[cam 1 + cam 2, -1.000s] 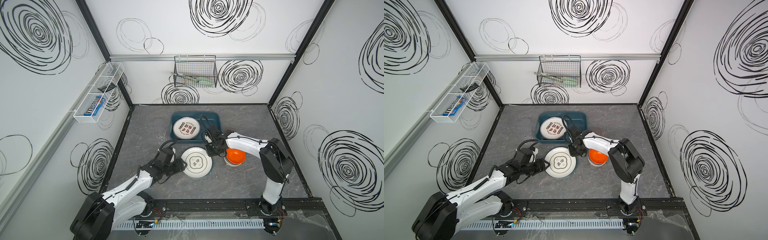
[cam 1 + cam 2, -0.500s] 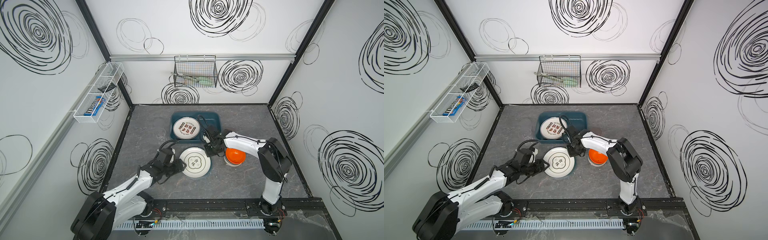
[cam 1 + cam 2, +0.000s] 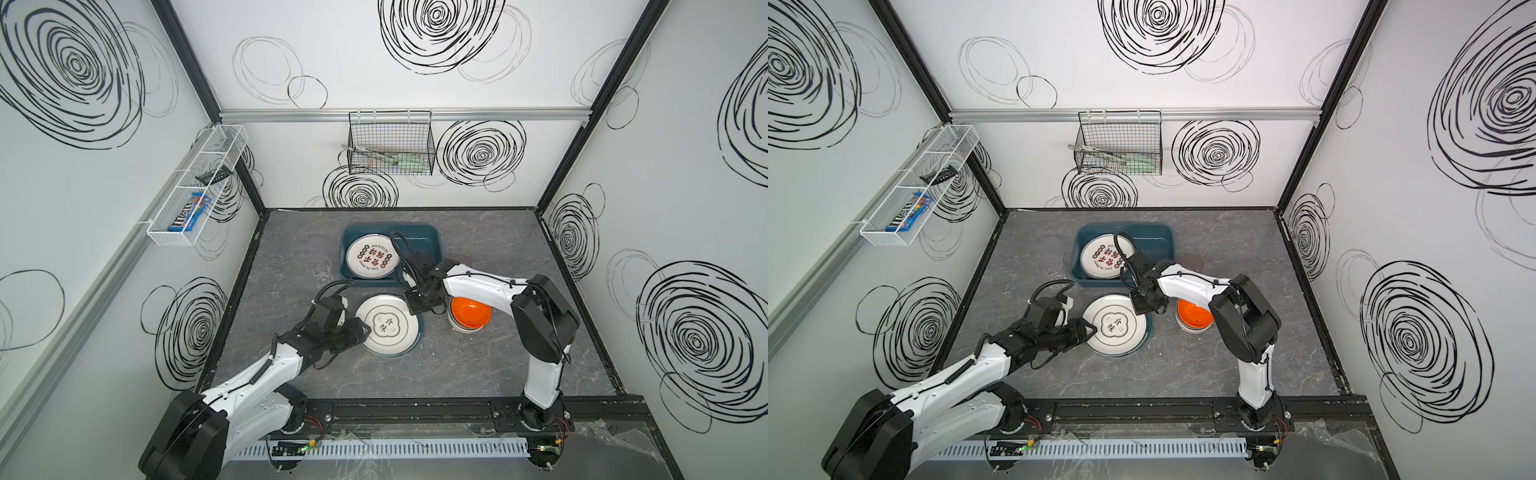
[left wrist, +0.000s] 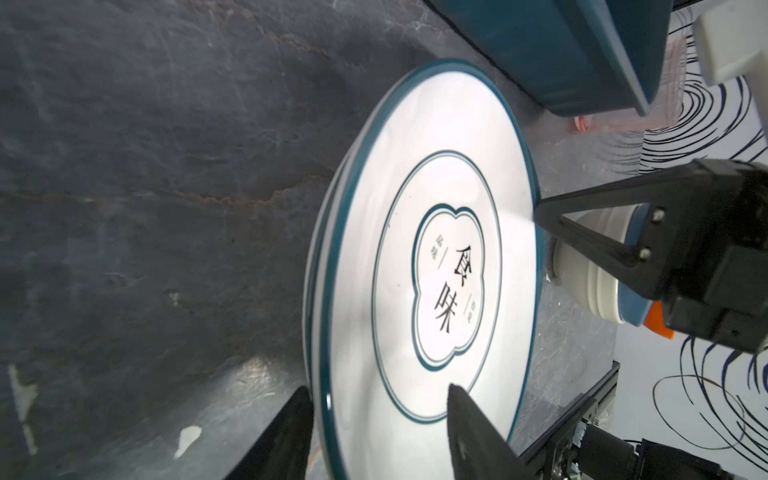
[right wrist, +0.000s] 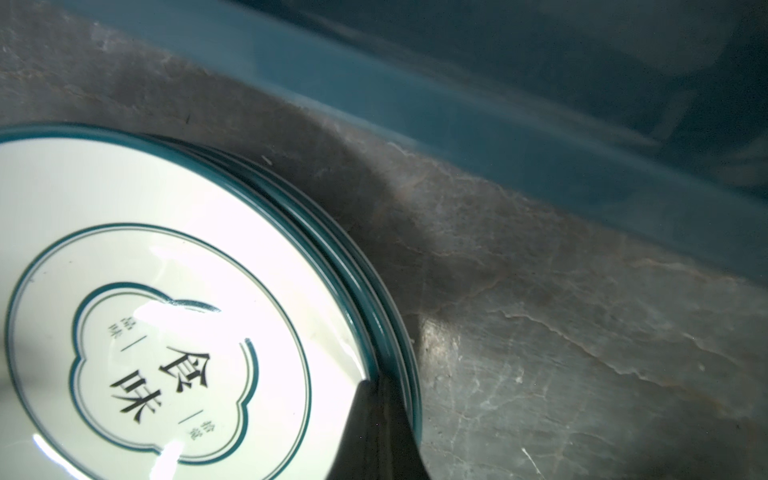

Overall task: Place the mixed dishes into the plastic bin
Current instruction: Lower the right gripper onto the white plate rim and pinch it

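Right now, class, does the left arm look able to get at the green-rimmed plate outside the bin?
Likely yes: the left end effector, open, straddles the rim of the green-rimmed plate; nothing lies between.

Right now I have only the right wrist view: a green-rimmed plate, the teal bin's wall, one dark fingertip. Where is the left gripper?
Observer: The left gripper straddles the green-rimmed plate at the edge opposite the right gripper. Its jaws are open, with one finger over the plate's face and one outside the rim.
Operator: Anything in the bin yet?
Observer: One white plate with red and black characters lies flat inside the teal bin.
Operator: What else is still outside it?
Observer: An orange bowl tops a bowl stack just beside the right gripper.
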{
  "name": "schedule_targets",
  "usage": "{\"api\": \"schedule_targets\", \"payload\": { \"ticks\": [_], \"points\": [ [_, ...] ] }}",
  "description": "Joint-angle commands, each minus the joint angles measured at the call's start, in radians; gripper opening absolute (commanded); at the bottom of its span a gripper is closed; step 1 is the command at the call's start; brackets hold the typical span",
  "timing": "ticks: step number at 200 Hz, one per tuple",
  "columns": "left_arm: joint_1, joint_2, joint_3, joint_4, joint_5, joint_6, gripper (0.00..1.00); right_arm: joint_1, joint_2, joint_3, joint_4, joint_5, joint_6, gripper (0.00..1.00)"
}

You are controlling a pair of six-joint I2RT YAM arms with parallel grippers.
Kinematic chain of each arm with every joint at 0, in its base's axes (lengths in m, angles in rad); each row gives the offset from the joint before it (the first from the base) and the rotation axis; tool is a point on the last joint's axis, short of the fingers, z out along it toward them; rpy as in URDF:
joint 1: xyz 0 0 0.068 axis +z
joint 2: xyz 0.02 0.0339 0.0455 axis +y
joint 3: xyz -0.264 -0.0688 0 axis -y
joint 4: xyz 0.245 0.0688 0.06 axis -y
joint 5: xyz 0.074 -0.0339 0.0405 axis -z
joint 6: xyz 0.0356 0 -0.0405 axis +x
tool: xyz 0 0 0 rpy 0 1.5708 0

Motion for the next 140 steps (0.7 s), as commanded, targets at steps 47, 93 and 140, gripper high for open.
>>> {"api": "schedule_targets", "payload": {
  "ticks": [47,93,140],
  "points": [
    [0.016,-0.058,-0.003,-0.022,-0.020,0.009,0.47,0.013,0.020,0.013,-0.039,0.000,-0.006,0.04],
    [0.021,-0.074,-0.004,-0.029,-0.021,0.008,0.35,0.016,0.020,0.008,-0.030,-0.007,-0.006,0.04],
    [0.024,-0.065,-0.003,-0.022,-0.016,0.008,0.21,0.016,0.012,0.008,-0.026,-0.006,-0.006,0.04]
  ]
}}
